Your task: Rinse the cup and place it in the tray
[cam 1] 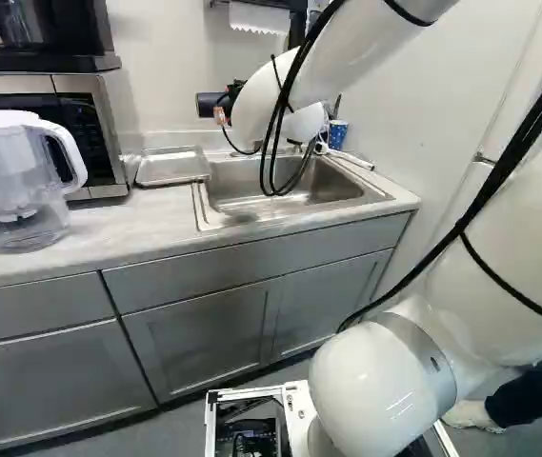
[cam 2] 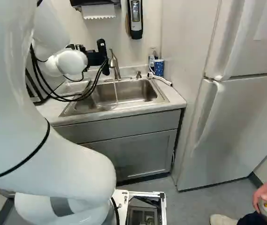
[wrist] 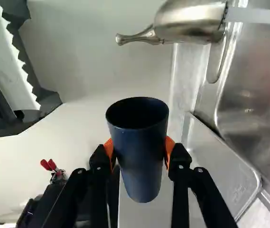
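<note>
While water (cam 2: 116,92) falls in the sink (cam 2: 140,90), we pinch a smooth, dark blue cup (wrist: 139,154), round at its rim, with our gripper (cam 2: 95,58).

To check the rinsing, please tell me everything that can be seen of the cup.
The cup is plain dark blue and smooth, with a round open mouth, a thin rim and walls narrowing towards its base; no handle shows. Its material is unclear. The gripper's orange pads press it from two sides. It seems held on its side, mouth towards the faucet, outside the running water. Its inside is too dark to judge.
</note>
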`<state>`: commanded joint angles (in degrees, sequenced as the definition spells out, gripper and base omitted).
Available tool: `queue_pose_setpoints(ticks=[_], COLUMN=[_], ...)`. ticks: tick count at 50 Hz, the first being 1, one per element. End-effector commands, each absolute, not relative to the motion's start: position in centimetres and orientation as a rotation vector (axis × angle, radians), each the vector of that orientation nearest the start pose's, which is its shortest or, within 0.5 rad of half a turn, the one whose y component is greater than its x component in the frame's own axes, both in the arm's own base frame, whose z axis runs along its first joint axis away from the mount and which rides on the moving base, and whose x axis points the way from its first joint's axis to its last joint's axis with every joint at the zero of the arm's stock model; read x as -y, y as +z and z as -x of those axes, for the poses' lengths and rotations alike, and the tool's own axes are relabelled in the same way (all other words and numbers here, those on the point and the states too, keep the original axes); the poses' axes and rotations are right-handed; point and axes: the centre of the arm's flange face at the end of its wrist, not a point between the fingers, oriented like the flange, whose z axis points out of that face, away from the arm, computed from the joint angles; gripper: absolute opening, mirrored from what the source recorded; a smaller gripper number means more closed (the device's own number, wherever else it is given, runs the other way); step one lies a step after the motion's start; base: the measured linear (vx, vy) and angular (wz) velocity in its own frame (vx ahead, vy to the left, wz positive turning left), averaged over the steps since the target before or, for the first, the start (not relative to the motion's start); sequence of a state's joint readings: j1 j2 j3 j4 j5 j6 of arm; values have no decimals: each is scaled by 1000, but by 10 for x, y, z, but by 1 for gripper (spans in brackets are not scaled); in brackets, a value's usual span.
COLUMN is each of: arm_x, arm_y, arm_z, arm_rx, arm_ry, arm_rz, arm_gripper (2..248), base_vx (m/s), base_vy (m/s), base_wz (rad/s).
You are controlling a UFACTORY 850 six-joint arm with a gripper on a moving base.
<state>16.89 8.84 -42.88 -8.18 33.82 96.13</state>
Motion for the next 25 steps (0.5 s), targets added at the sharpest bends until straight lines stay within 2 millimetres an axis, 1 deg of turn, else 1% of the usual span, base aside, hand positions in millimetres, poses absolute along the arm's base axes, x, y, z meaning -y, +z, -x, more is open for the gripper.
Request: queue_pose_setpoints(ticks=[25], arm_x=[-140], arm_y=[596], arm_z=[-435], arm_rx=[-795], arm_ry=[-1093], arm_rz=[1588], arm_gripper=[121], base_vx=[0], base_vy=[0], base_wz=[0])
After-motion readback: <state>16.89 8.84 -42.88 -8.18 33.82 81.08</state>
